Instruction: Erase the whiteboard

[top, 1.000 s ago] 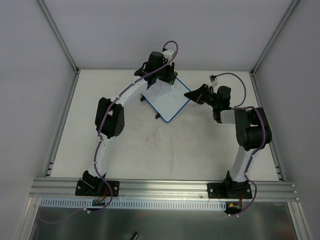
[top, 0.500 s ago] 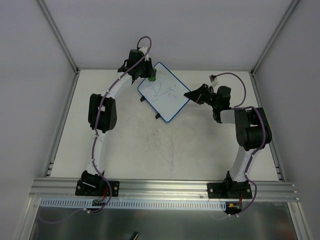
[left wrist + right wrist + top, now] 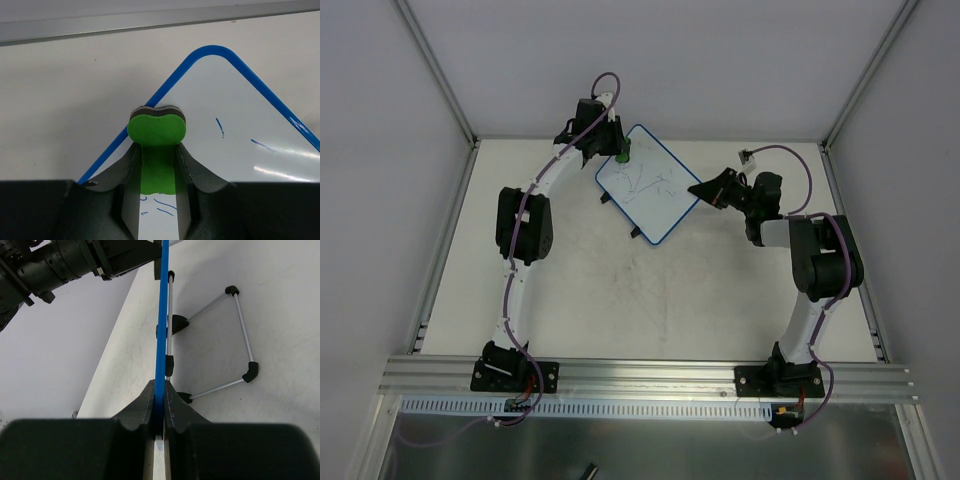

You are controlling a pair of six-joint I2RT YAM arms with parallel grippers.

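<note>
The left gripper (image 3: 156,150) is closed on a small eraser (image 3: 156,131), its two dark, matte, curved fingers (image 3: 129,170) pinching the block from either side. The eraser has a soft-looking bright green face with a rounded, two-lobed outline, backed by a thin dark grey layer. It sits over the whiteboard (image 3: 235,115) just inside the frame on one edge, near a rounded corner; whether it presses on the surface cannot be told. The board is a flat, glossy white panel with a thin blue frame. A few fine blue pen strokes show on it, and a soft streak of light reflects off it. From above, it lies toward the far middle of the table (image 3: 650,300), turned so its corners point like a diamond. The right gripper (image 3: 160,400) is shut on the board's opposite edge, its smooth dark fingers clamped tight on the thin blue frame, which runs straight away from the wrist camera as a narrow line. Beneath the board is a thin silvery wire stand (image 3: 240,325) with black rubbery caps at its bends, resting on the table. The tabletop is matte off-white with faint grey scuffs. A brushed metal rail (image 3: 150,20) edges its far side.
</note>
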